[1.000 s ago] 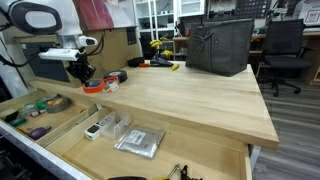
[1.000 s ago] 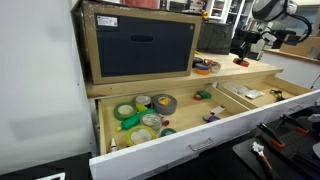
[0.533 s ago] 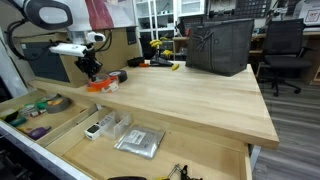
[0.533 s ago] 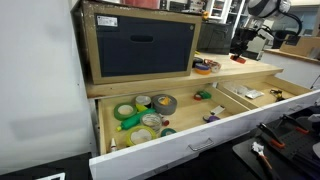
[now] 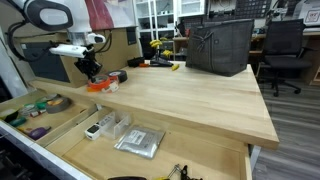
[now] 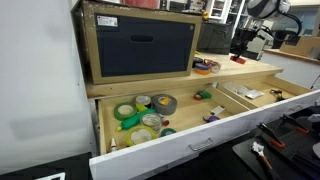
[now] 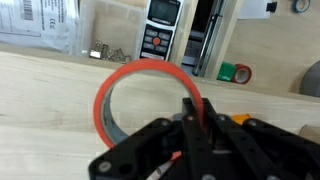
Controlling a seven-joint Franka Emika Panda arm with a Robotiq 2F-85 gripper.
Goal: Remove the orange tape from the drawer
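Observation:
The orange tape (image 7: 146, 64) is a thin orange-red ring seen face-on in the wrist view, its rim pinched between my gripper's (image 7: 190, 116) shut fingers. In both exterior views my gripper (image 5: 90, 68) (image 6: 243, 47) is over the far end of the light-wood benchtop (image 5: 190, 100). The orange tape (image 5: 97, 86) hangs just under it clear of the benchtop surface. The drawer (image 6: 180, 146) is pulled out below the benchtop, with dividers and a white front edge; it also shows in an exterior view (image 5: 70, 125).
A black bin (image 5: 218, 45) stands on the benchtop and a wooden box (image 6: 140, 45) at one end. Green (image 6: 125, 112) and grey (image 6: 163, 102) tape rolls lie in the drawer. A handheld device (image 7: 162, 30) leans behind the tape. An office chair (image 5: 285, 50) stands beyond.
Over the last second my gripper rose a little and shifted slightly sideways over the benchtop with the orange tape. In the last half second my gripper moved only slightly.

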